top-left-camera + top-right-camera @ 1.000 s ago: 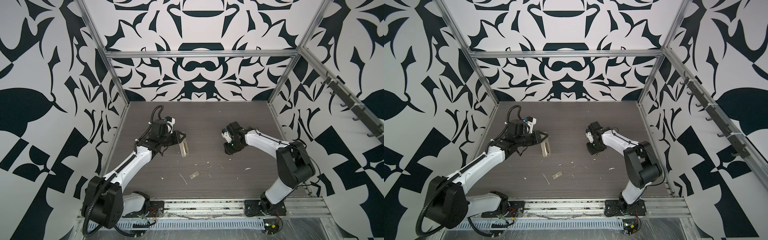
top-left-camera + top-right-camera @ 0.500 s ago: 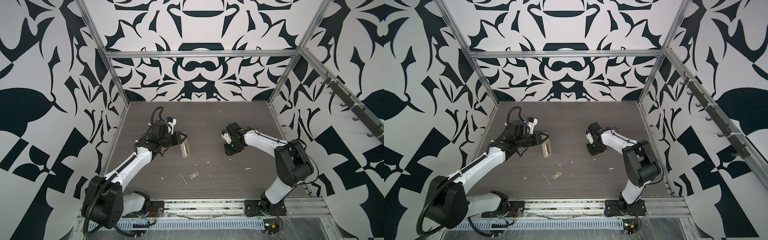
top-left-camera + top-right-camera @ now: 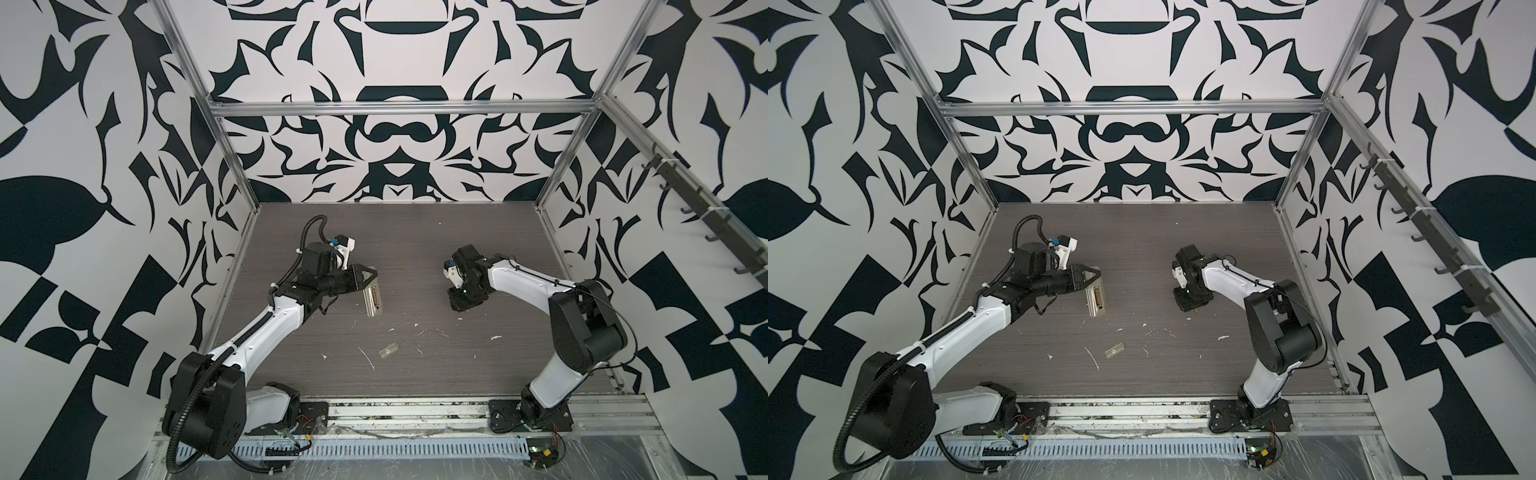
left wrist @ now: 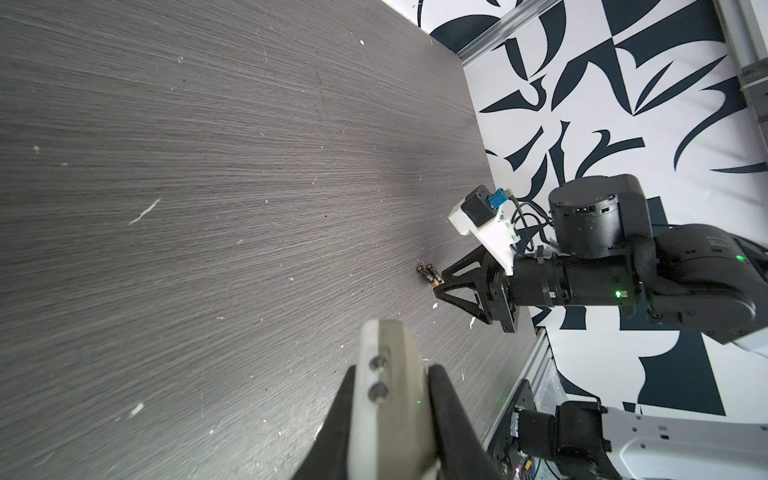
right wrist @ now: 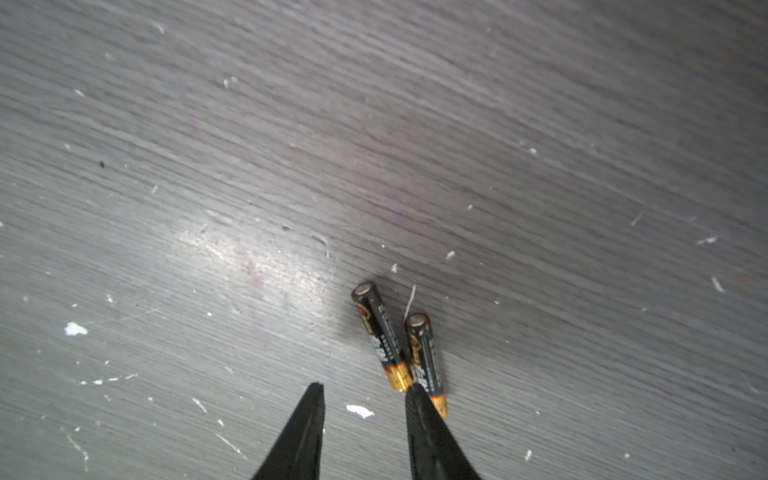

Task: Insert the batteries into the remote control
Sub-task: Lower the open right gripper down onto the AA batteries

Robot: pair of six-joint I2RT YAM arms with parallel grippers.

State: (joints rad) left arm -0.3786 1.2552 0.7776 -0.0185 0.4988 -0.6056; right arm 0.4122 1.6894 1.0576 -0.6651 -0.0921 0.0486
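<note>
My left gripper (image 3: 369, 277) is shut on one end of the white remote control (image 3: 372, 301), held well above the table left of centre in both top views, recess side up. In the left wrist view the remote control (image 4: 386, 370) fills the gap between the black fingers (image 4: 442, 399). The two batteries (image 5: 380, 336) lie side by side on the table. My right gripper (image 5: 365, 388) stands open and empty just short of them; one fingertip (image 5: 417, 399) overlaps the nearer battery's (image 5: 428, 361) gold end. Under the right gripper (image 3: 463, 305) in the top views, they are hidden.
A small translucent cover piece (image 3: 387, 351) lies on the table (image 3: 415, 241) nearer the front, between the arms. White scraps and specks (image 3: 368, 357) are scattered round it. Patterned walls with metal posts (image 3: 555, 178) enclose the table on three sides.
The right arm has shifted slightly over the batteries. The left arm holds the remote in the same place.
</note>
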